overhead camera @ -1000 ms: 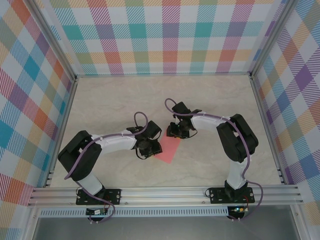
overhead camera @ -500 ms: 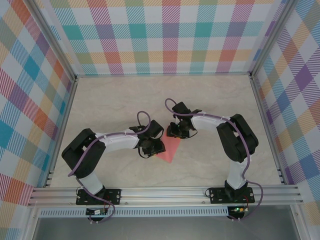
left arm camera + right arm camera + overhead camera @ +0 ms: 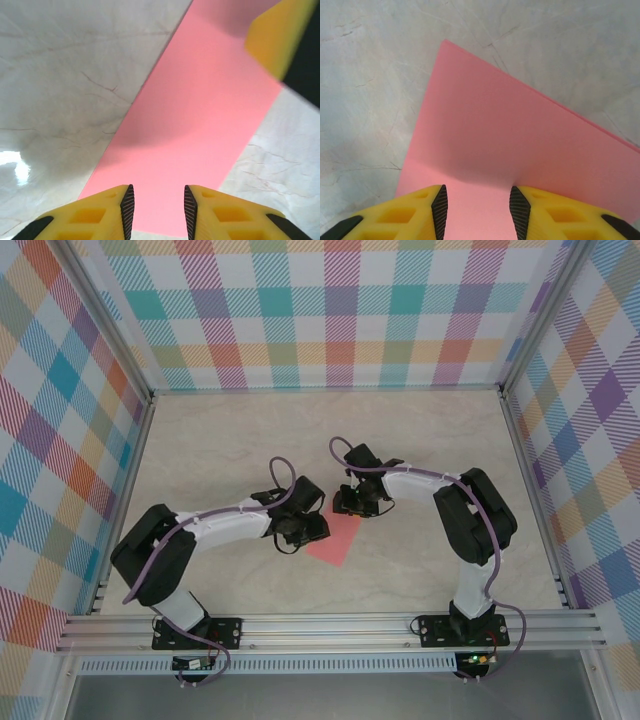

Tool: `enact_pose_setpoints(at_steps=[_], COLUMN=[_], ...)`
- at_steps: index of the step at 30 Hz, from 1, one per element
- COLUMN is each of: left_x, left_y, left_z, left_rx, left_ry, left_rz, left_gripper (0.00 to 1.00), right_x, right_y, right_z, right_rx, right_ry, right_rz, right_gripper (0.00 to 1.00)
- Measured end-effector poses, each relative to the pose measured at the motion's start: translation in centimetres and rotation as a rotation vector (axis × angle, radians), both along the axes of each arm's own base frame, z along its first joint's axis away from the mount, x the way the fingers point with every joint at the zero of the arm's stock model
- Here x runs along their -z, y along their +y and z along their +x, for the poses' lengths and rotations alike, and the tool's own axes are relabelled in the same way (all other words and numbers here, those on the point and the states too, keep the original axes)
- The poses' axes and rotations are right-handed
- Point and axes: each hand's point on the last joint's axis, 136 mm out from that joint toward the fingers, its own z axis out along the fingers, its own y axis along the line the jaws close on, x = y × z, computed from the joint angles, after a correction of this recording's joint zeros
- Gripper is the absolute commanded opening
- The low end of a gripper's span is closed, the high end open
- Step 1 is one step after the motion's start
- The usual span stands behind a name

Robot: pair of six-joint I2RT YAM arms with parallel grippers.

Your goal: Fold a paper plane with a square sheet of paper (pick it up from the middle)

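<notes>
Rising slightly since a moment ago, the left gripper (image 3: 156, 206) has uncovered more of the sheet of paper (image 3: 338, 540), its jaws parted just above the near end. The salmon-pink sheet lies flat on the table (image 3: 230, 440) between the arms, a plain slanted rectangle. Over its far end the right gripper (image 3: 478, 207) hovers, jaws likewise apart.

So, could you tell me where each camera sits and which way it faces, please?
Top external: above and behind the bases, looking down on the table; both arms, left gripper and right gripper show.
Left wrist: on the left arm, looking along its fingers at the pink paper.
Right wrist: on the right arm, looking past its own fingers at that paper.
Shared: all three show the paper; left wrist also catches a right-gripper finger.
</notes>
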Motion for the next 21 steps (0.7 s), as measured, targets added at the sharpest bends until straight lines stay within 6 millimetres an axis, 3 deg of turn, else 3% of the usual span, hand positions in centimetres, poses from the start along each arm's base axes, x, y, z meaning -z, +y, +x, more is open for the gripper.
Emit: enact_pose_setpoints(at_steps=[4, 9, 14, 18, 21], left_x=[-1.3, -0.5, -0.2, -0.2, 0.1], left_y=[2.6, 8.3, 12.8, 14.7, 15.7], left_z=[0.8, 1.6, 1.6, 1.9, 2.0], left_rx=[-0.069, -0.230, -0.357, -0.419, -0.456], left_ry=[-0.042, -0.018, 0.004, 0.011, 0.022], left_rz=[0.008, 0.058, 0.087, 0.083, 0.081], left_gripper=[0.39, 0.52, 0.71, 0.80, 0.84], right_x=[-0.5, -2.5, -3.6, -3.0, -2.5], right_y=[0.0, 0.7, 2.7, 3.9, 5.0], right_z=[-0.3, -1.1, -4.5, -7.8, -8.9], right_rx=[-0.041, -0.115, -0.238, -0.330, -0.365], right_ry=[-0.016, -0.074, -0.122, -0.110, -0.099], right_rz=[-0.041, -0.105, -0.175, -0.244, -0.273], right_gripper=[0.51, 0.65, 0.78, 0.85, 0.86])
